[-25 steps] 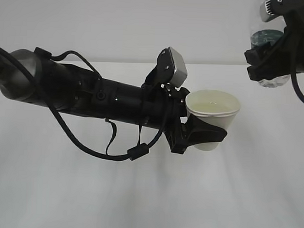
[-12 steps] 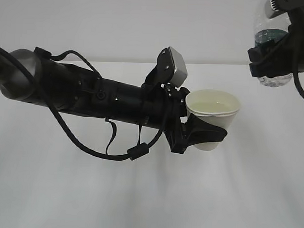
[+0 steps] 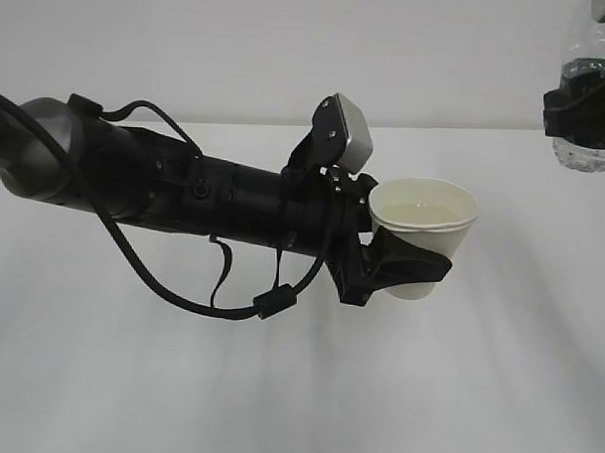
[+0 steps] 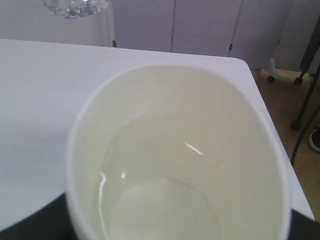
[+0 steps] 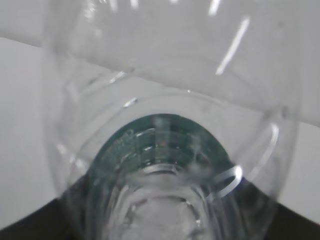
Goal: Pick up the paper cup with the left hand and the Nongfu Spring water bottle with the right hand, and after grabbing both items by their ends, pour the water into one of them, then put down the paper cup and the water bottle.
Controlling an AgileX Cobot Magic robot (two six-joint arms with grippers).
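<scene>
The paper cup (image 3: 423, 234), with water (image 4: 160, 185) inside, hangs mid-frame above the tabletop (image 3: 297, 385), gripped by the left hand (image 3: 395, 274) fingers, while at two o'clock the right hand (image 3: 583, 97) fingers clasp the Nongfu Spring water bottle (image 3: 594, 88).

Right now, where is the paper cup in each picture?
Exterior view: paper cup right of the middle, held off the table in the left gripper.
Left wrist view: the cup fills the frame, seen from above, water inside.
Right wrist view: not in it.
Shared landmark: the white table, in all three.
</scene>
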